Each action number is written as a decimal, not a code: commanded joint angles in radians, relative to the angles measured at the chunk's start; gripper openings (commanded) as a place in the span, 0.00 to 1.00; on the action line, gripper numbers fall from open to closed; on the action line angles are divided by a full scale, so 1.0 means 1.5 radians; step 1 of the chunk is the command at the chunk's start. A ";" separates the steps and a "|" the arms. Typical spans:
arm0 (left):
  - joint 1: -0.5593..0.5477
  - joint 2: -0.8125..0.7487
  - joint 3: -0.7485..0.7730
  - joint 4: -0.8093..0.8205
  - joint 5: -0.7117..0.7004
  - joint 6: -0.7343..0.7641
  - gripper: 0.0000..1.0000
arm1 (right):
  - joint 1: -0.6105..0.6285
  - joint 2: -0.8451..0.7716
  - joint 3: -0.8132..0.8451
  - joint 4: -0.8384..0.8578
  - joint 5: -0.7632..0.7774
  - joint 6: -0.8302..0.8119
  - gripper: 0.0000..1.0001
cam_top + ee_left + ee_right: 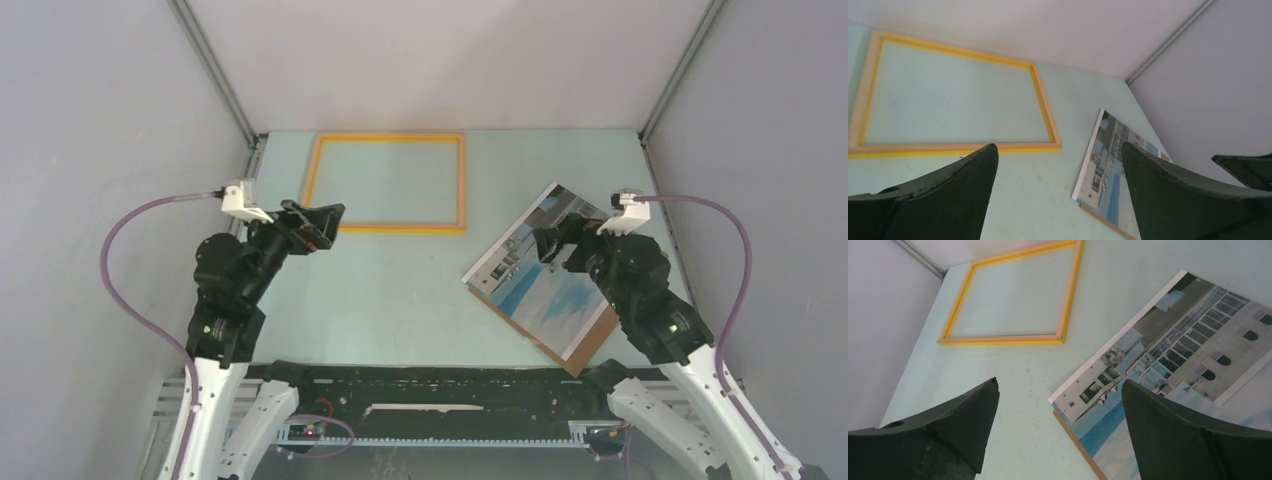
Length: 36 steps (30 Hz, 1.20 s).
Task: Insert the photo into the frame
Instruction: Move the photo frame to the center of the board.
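The frame, with a thin yellow-orange rim, lies flat at the back left of the table; it shows in the left wrist view and the right wrist view. The photo lies face up at the right, tilted, on top of a brown backing board. It also shows in the left wrist view and the right wrist view. My left gripper is open and empty, above the frame's near left corner. My right gripper is open and empty, above the photo's far part.
The pale green table is walled by white panels at the back and both sides. The brown backing board's edge shows under the photo in the right wrist view. A black rail runs along the near edge.
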<state>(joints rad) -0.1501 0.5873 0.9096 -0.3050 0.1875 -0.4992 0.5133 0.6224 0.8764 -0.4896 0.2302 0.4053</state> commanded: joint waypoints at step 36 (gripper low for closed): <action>-0.077 0.843 0.283 -0.257 -0.286 -0.784 0.85 | 0.041 0.084 -0.127 0.145 0.098 0.067 0.99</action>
<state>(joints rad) -0.3008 1.7939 1.2213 -0.6006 -0.2134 -1.5360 0.6006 0.7929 0.7059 -0.2737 0.3416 0.5289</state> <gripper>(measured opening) 0.869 0.993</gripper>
